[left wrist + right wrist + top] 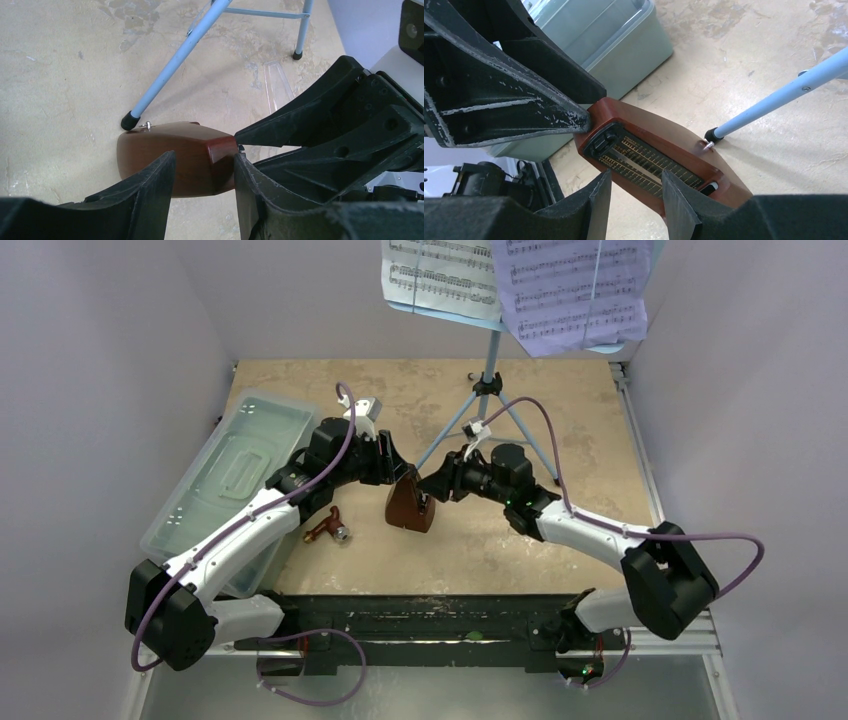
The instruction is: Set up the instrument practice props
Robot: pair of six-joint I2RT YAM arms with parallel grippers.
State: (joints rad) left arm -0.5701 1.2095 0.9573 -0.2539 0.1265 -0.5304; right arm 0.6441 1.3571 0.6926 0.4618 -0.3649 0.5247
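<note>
L end effector gripping the metronome by its top, R end effector hovering part-open over its face — so crowded, the two could be clashing & tipping it.

Sheet-music pages, tops beyond frame edge

The left arm and right arm share one build: white shells on the links behind the claw, bulky black joint housings further back; a lilac cable loops from each wrist to the base; a small white camera block sits just above the claw; the left gripper and right gripper carry matte black wedge fingers, edges scuffed pale, round recesses in their flanks.
</note>
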